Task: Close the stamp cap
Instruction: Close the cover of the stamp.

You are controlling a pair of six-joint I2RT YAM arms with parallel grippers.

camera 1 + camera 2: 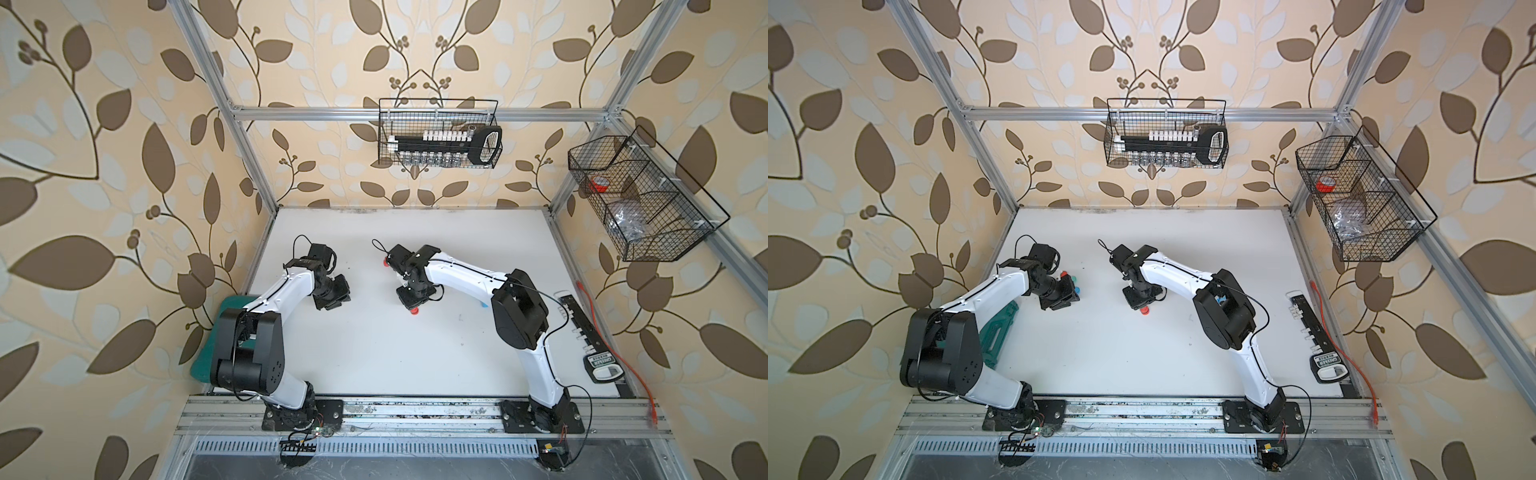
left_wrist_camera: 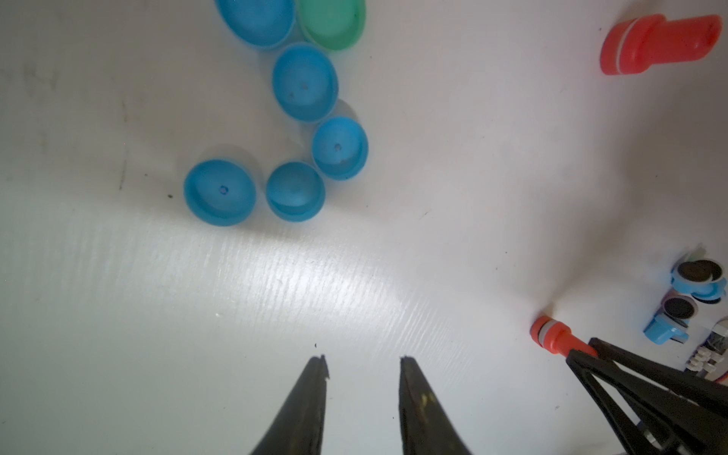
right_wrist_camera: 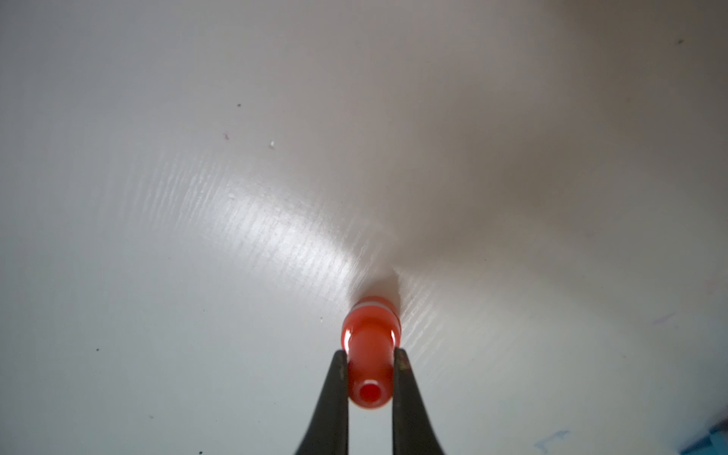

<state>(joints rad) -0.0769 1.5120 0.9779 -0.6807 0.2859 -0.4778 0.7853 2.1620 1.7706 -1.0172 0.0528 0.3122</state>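
My right gripper [image 3: 370, 352] is shut on the handle of a red stamp [image 3: 370, 338]. The stamp stands upright with its wide end pressed on the white table [image 3: 197, 236], and a white ring shows just above that end. The same stamp appears in both top views [image 1: 413, 311] [image 1: 1145, 312] and in the left wrist view [image 2: 551, 335]. My left gripper [image 2: 362, 360] hovers to the left, open by a narrow gap with nothing between its fingers. Ahead of it lie several loose blue caps [image 2: 305, 80] and a green cap [image 2: 335, 23].
Another red stamp [image 2: 662, 43] stands upright beyond the right gripper. Two blue stamps [image 2: 697, 275] lie under the right arm. A green object [image 1: 996, 328] sits at the table's left edge, and a black tool rail [image 1: 590, 332] lies along its right edge. Wire baskets [image 1: 440, 133] hang on the walls.
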